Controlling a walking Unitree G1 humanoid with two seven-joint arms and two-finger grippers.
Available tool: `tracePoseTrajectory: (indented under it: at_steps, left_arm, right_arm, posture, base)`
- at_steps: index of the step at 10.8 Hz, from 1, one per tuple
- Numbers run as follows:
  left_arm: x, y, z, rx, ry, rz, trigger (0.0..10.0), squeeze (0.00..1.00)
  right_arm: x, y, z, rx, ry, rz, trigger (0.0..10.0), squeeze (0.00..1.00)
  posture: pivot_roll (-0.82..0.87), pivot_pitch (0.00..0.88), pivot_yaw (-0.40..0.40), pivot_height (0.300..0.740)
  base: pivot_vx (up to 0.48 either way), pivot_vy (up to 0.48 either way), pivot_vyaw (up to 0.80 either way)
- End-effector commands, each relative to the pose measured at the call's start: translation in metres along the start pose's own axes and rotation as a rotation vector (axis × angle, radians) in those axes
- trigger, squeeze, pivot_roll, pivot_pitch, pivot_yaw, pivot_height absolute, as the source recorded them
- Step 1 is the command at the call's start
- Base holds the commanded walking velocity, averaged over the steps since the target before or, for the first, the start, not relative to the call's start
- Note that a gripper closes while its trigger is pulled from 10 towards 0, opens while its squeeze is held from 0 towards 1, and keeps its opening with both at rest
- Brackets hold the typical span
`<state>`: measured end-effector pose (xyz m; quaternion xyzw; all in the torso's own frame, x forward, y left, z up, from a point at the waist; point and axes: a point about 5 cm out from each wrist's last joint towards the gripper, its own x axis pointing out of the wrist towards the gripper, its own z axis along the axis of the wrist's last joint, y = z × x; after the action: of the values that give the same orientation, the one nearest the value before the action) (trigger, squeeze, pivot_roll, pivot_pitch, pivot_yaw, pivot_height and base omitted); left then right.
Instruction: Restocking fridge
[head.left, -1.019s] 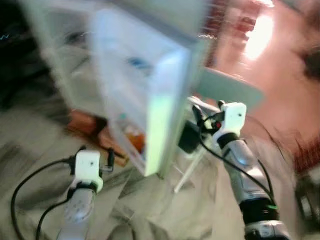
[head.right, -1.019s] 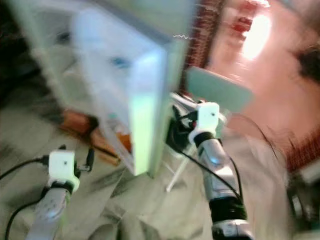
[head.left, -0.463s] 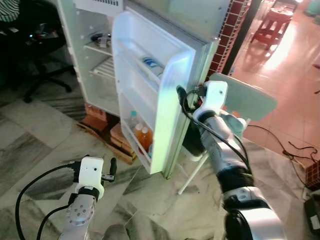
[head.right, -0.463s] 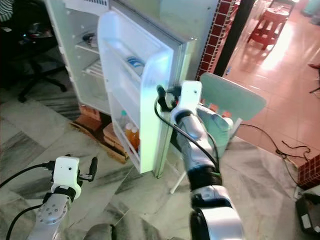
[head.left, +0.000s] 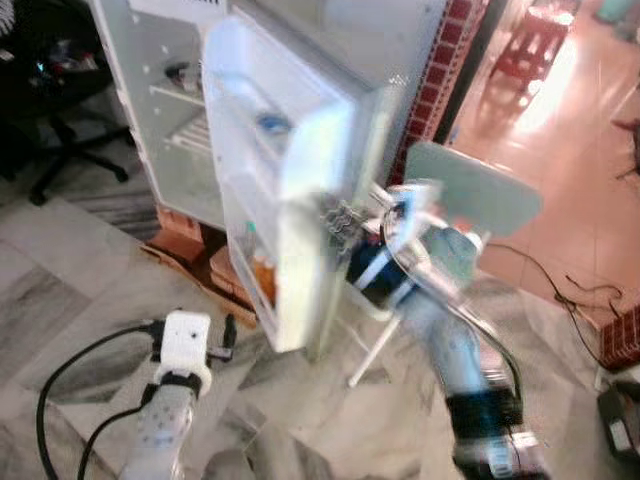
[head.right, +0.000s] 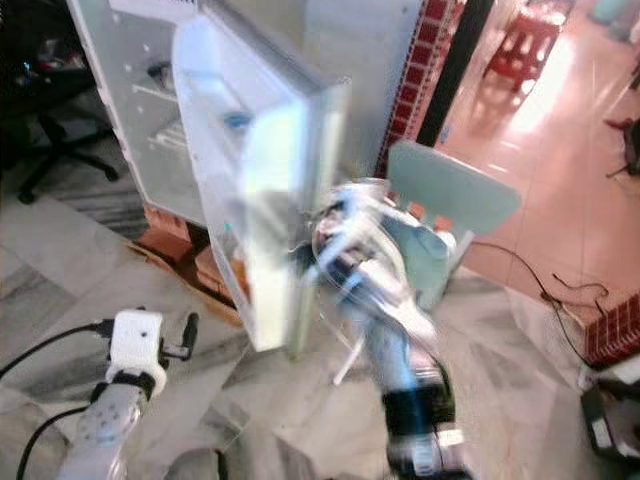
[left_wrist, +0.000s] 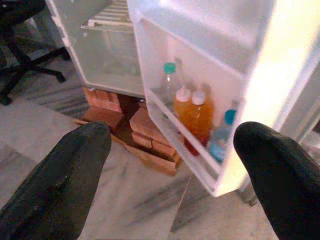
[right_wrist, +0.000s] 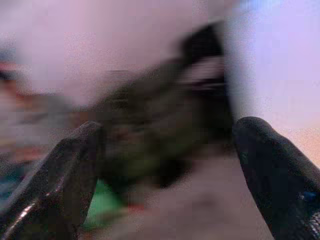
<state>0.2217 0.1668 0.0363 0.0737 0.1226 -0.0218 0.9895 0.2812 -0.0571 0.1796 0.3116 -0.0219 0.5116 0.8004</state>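
Observation:
The white fridge (head.left: 165, 120) stands open, its door (head.left: 300, 230) swung out toward me. The door's lower shelf holds two orange juice bottles (left_wrist: 192, 117), a green-capped bottle (left_wrist: 169, 82) and a blue-capped one (left_wrist: 225, 132). My right gripper (head.left: 335, 215) is at the door's outer edge, blurred by motion; in its wrist view the fingers (right_wrist: 75, 165) stand apart with nothing between them. My left gripper (head.left: 228, 335) hangs low over the floor, open and empty, pointing at the door shelf.
The fridge stands on bricks (left_wrist: 145, 130). A pale green chair (head.left: 470, 190) is right behind my right arm. A black office chair (head.left: 50, 120) is at the left, a red stool (head.left: 530, 40) far right. Cables (head.left: 560, 290) lie on the marble floor.
My right arm has risen a little along the door's edge and is now smeared by motion. The whole view shifted slightly. The left arm has moved a little.

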Motion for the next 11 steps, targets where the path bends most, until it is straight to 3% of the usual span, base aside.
tracePoseTrajectory:
  at_steps: [1,2,3,4,5,6,7,8,9,10,11]
  left_arm:
    - [-0.001,0.0,-0.002,0.006,0.014,-0.008,10.0,0.0]
    - [0.0,0.002,-0.002,0.009,0.019,-0.007,10.0,0.0]
    - [0.0,0.002,-0.003,0.009,0.021,-0.006,10.0,0.0]
    - [-0.001,0.001,-0.005,0.01,0.028,-0.011,10.0,0.0]
    - [-0.001,-0.001,-0.006,0.01,0.038,-0.02,10.0,0.0]
    - [-0.001,-0.002,-0.007,0.016,0.046,-0.03,10.0,0.0]
    - [0.0,-0.001,-0.007,0.02,0.049,-0.031,10.0,0.0]
    - [0.001,-0.001,-0.007,0.021,0.049,-0.03,10.0,0.0]
    - [0.001,-0.001,-0.006,0.019,0.046,-0.028,10.0,0.0]
    - [0.001,-0.001,-0.005,0.017,0.046,-0.028,10.0,0.0]
    - [0.001,-0.001,-0.006,0.015,0.047,-0.028,10.0,0.0]
  right_arm:
    - [-0.005,0.008,0.008,0.023,-0.009,0.083,10.0,0.0]
    - [-0.041,-0.012,-0.012,-0.077,0.204,0.003,10.0,0.0]
    - [-0.057,-0.024,-0.025,-0.139,0.348,-0.04,10.0,0.0]
    - [-0.079,-0.046,-0.04,-0.27,0.562,-0.142,10.0,0.0]
    - [-0.094,-0.069,-0.043,-0.391,0.746,-0.312,10.0,0.0]
    - [-0.084,-0.094,-0.024,-0.533,0.709,-0.554,10.0,0.0]
    - [-0.064,-0.108,-0.004,-0.619,0.602,-0.69,10.0,0.0]
    - [-0.042,-0.111,0.008,-0.644,0.5,-0.737,10.0,0.0]
    - [-0.013,-0.098,0.016,-0.53,0.34,-0.647,10.0,0.0]
    - [0.013,-0.071,0.02,-0.405,0.204,-0.417,10.0,0.0]
    - [0.029,-0.004,0.027,-0.207,0.064,0.068,10.0,0.0]
  posture:
    - [0.2,0.027,-0.086,0.74]
    - [0.2,0.033,-0.086,0.74]
    - [0.2,0.034,-0.086,0.74]
    - [0.2,0.034,-0.086,0.74]
    - [0.2,0.034,-0.086,0.74]
    - [0.2,0.037,-0.079,0.74]
    - [0.2,0.041,-0.079,0.74]
    - [0.21,0.038,-0.08,0.74]
    - [0.21,0.034,-0.082,0.74]
    - [0.22,0.035,-0.084,0.74]
    - [0.22,0.035,-0.085,0.74]
  base:
    - [0.0,0.0,0.0]
    - [0.0,0.0,0.0]
    - [0.0,0.0,0.0]
    - [0.0,0.0,0.0]
    - [0.0,0.0,0.0]
    - [0.0,0.0,0.0]
    - [0.0,0.0,0.0]
    - [0.0,0.0,0.0]
    - [0.0,0.0,0.0]
    - [0.0,0.0,0.0]
    - [0.0,0.0,0.0]
